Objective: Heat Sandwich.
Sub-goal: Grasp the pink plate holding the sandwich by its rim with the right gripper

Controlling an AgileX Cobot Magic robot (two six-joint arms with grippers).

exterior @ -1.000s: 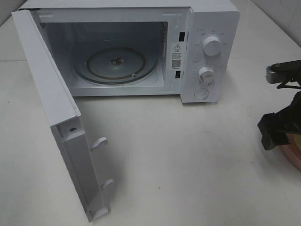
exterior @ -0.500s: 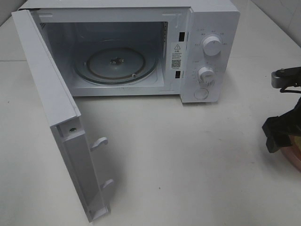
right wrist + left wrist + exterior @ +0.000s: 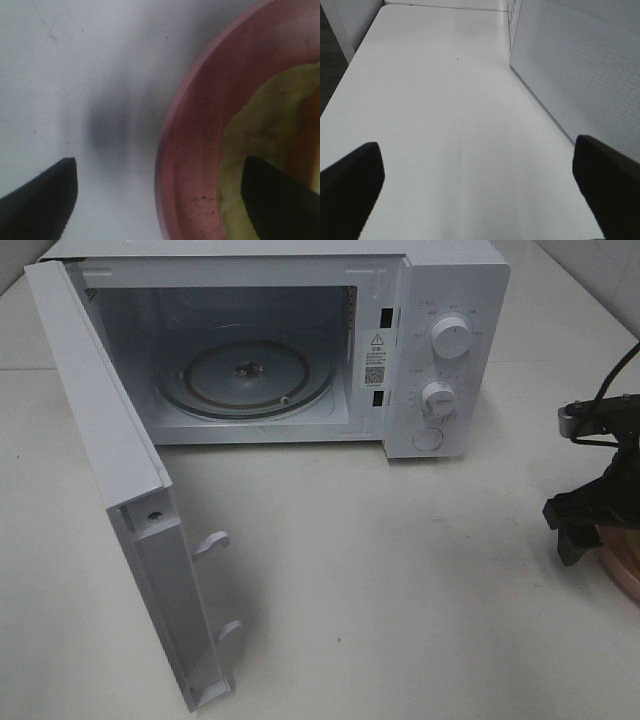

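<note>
The sandwich (image 3: pixel 265 120) shows as pale yellow-green filling and bread on a round pink plate (image 3: pixel 192 150), close up in the right wrist view. My right gripper (image 3: pixel 160 200) is open, with one finger over the table and the other over the plate, so the plate's rim lies between them. In the high view the right gripper (image 3: pixel 578 528) hangs over the plate's (image 3: pixel 622 572) left edge at the far right, and the sandwich is hidden there. The white microwave (image 3: pixel 440 300) stands open with its glass turntable (image 3: pixel 245 375) bare. My left gripper (image 3: pixel 480 190) is open and empty above the table.
The microwave door (image 3: pixel 120 490) swings out to the front left, with its latches (image 3: pixel 212 542) pointing right. The microwave's perforated door is beside my left gripper. The white table (image 3: pixel 400 590) spreads between the microwave and the plate.
My right gripper drifted right, then came back left and slightly lower at the plate's edge. The microwave and door have not moved.
</note>
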